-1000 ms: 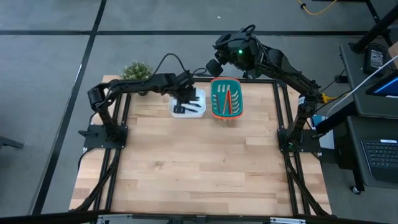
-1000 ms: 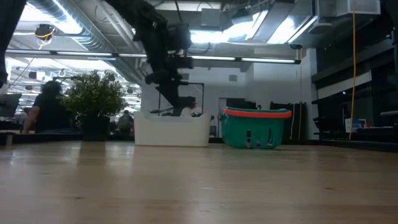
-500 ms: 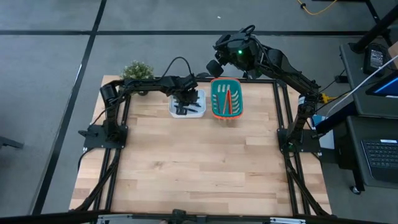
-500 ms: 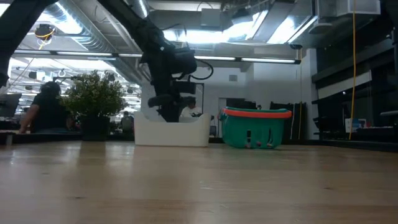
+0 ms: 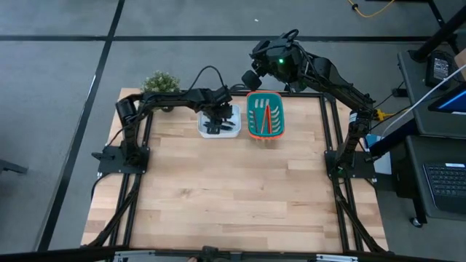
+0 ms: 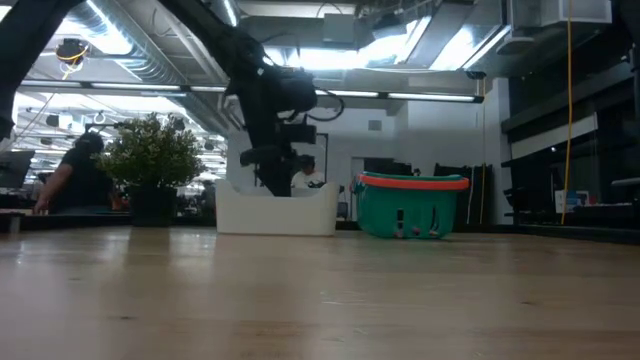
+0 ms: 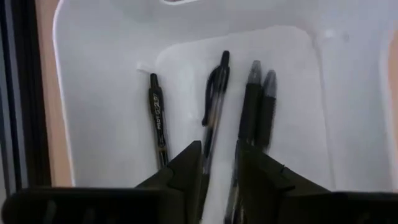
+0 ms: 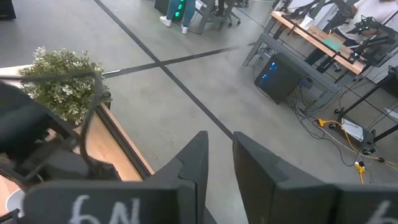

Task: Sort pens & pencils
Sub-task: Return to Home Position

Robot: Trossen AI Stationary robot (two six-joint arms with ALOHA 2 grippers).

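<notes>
Where the white bin (image 5: pixel 233 129) stands near the table's far edge, four pens (image 7: pixel 214 109) are seen lying side by side on its floor, each a thin, glossy black stick. The left gripper (image 7: pixel 217 149) is held just above them, its fingers drawn almost together with nothing gripped. The pencils (image 5: pixel 266 116), thin red and orange sticks, are laid in the teal basket (image 6: pixel 410 215) just beside the bin. The right gripper (image 5: pixel 251 76) is held beyond the basket, slightly open and empty.
</notes>
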